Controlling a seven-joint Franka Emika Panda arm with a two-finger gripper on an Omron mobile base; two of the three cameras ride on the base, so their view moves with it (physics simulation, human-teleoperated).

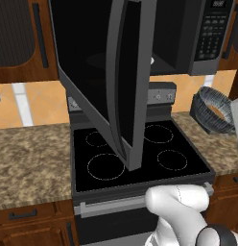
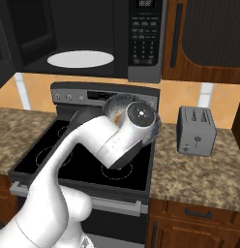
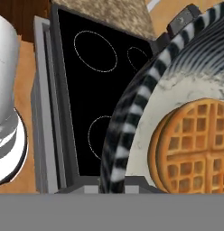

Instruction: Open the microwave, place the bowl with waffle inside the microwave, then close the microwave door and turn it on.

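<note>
One bowl with waffle (image 3: 177, 135) is what matters here, and it is up off the counter, carried at the end of the arm above the right side of the stove (image 1: 140, 163). In the left base view it hangs tilted over the right-hand counter (image 1: 29, 153), its ribbed grey wall turned toward me; in the hand view the rim arcs down from the top right to the bottom edge, where the gripper (image 3: 127, 187) meets it. The finger tips show on either side of the rim, and the jaws look narrowly closed on the bowl's edge, pinching the wall.

It looks like a stiff, glazed ceramic dish, light enough, probably slick on the outside. The rim is the only sensible place to hold it. Held at one edge it wants to tip, and the waffle lies loose inside, so I would guess a steep tilt could slide it out.

Above the stove, the microwave (image 2: 83, 38) stands open, its white turntable plate (image 2: 81, 59) bare and waiting. The microwave door (image 1: 111, 81) is swung far out to the left, hanging over the burners. Off to the right, a toaster (image 2: 196, 131) sits on the counter, well apart from the bowl's way up.
</note>
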